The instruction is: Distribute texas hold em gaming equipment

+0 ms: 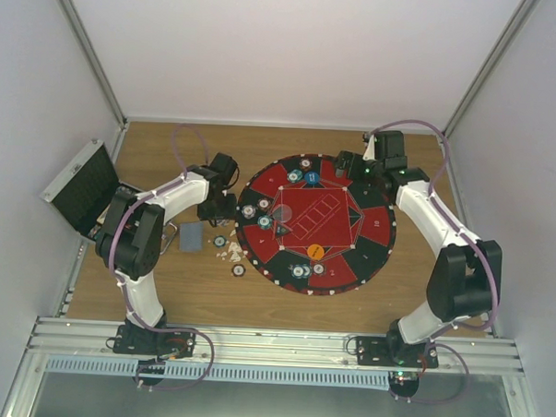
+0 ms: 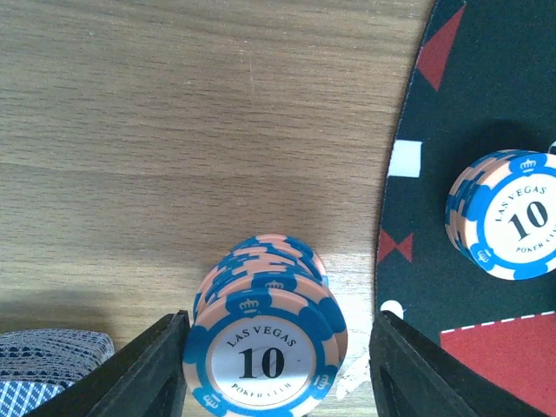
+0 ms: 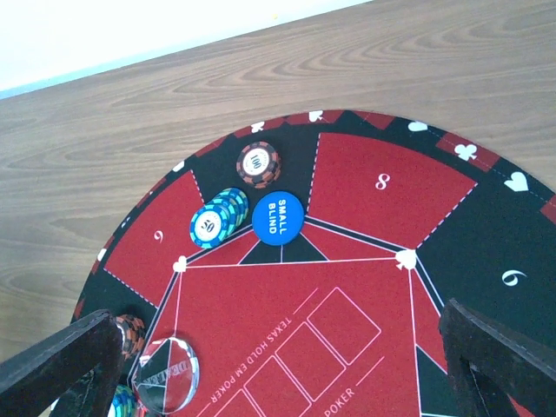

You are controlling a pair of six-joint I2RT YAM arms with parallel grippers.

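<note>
left claw (image 2: 278,320): fairly narrow, straddling 10-chip stack (image 2: 265,352) at bottom centre; I see a gap on the right side, no grip
card deck (image 2: 48,369): lower left corner, on table (image 2: 174,130)
second 10 stack (image 2: 508,213): right edge, on mat (image 2: 486,52)
right claw (image 3: 278,321): wide, empty, over mat
blue disc (image 3: 277,218): near centre, touching 50 chips (image 3: 217,221)
</note>
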